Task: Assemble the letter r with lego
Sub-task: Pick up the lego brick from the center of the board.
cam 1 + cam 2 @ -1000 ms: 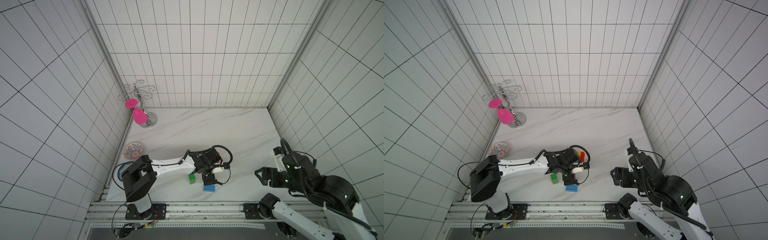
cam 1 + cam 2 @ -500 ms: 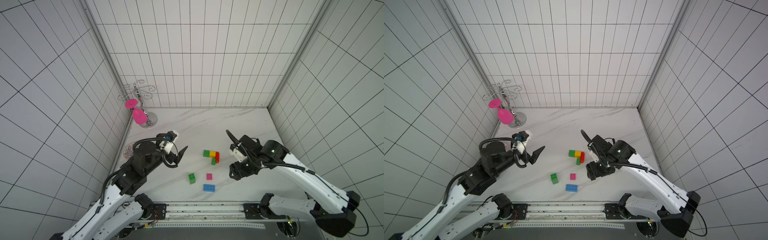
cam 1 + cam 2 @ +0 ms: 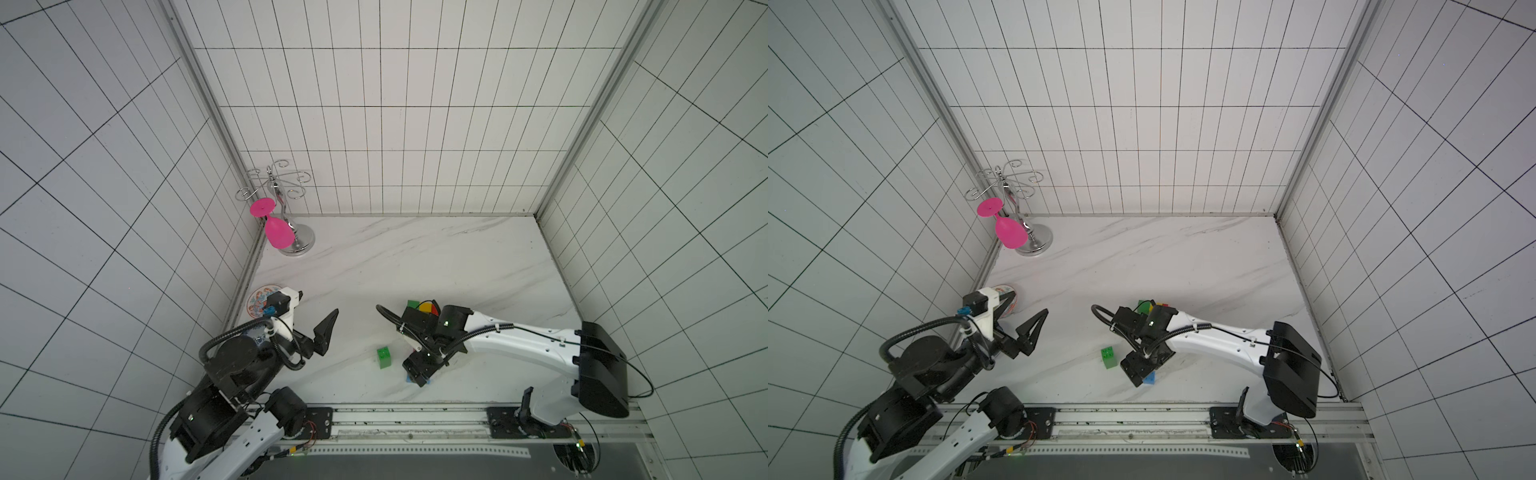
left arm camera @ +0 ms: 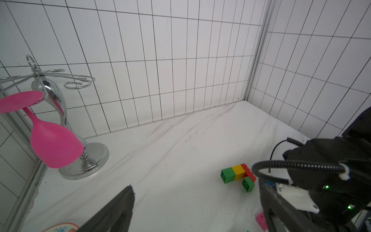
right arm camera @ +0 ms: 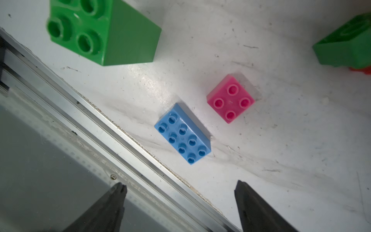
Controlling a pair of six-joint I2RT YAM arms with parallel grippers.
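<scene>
A blue brick point(image 5: 182, 134) and a pink brick point(image 5: 230, 100) lie studs up and slightly apart on the marble table point(image 3: 415, 257), near its front rail point(image 5: 84, 108), at lower centre in both top views. A loose green cube point(image 3: 384, 357) stands just beside them. The joined green-yellow-red piece point(image 4: 239, 174) lies farther back (mostly hidden under the right arm in both top views). The right gripper point(image 5: 180, 186) is above the blue brick, fingers spread and holding nothing. The left gripper point(image 4: 196, 187) is spread wide and empty at lower left, well apart from the bricks.

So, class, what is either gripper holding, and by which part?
Nothing. The left gripper and right gripper are open and empty; the small blue plastic brick lies free.
</scene>
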